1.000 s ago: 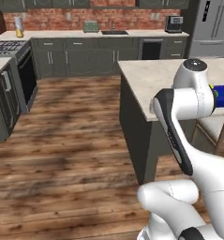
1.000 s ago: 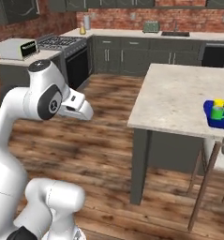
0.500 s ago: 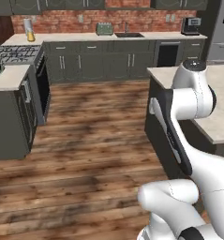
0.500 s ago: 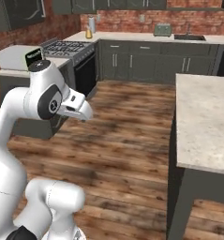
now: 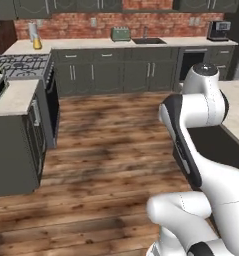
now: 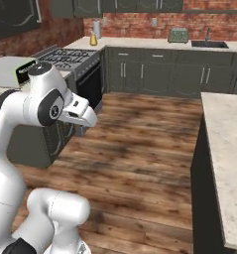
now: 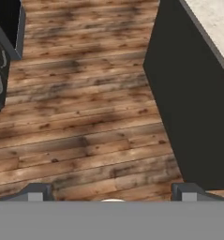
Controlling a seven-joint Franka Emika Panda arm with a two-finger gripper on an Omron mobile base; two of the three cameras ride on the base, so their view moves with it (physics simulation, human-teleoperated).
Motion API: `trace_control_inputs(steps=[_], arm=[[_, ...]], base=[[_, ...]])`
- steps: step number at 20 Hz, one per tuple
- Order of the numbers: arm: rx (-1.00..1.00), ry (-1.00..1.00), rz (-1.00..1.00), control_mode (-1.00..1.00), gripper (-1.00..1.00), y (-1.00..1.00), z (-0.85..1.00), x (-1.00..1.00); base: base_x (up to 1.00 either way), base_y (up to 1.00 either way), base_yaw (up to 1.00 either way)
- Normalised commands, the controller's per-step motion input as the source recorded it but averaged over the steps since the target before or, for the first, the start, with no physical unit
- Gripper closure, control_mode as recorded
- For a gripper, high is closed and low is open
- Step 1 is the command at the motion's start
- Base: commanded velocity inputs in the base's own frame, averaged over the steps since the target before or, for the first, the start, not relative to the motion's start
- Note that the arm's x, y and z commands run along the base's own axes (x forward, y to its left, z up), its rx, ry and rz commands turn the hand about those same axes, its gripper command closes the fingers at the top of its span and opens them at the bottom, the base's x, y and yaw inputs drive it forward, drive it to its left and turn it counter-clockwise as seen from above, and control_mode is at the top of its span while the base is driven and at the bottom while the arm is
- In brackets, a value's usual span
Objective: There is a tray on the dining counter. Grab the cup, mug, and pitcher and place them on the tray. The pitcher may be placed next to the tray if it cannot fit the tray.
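Gripper (image 7: 112,193) (agape) beside dining counter (image 7: 212,21)

Dining counter (image 6: 224,149) cut by right edge of the right base view; only a corner at upper right of the hand view. Arm hides its near edge, left base view. Tiny yellowish bottle (image 5: 35,40), upper left: too small to identify.

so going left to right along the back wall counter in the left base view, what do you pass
Small yellow bottle → pale green toaster → sink with its tap → black coffee machine
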Motion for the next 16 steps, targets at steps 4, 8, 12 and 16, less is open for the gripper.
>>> trace_control_inputs(steps=[4,8,12,16], arm=[[0.00,0.00,0.00,1.00,-1.00,0.00,0.00,0.00],[0.00,0.00,0.00,1.00,-1.00,0.00,0.00,0.00],[0.00,0.00,0.00,1.00,-1.00,0.00,0.00,0.00],[0.00,0.00,0.00,1.00,-1.00,0.00,0.00,0.00]], base=[[1.00,-0.25,0.00],[1.00,-0.17,0.00],[1.00,-0.10,0.00],[1.00,-0.08,0.00]])
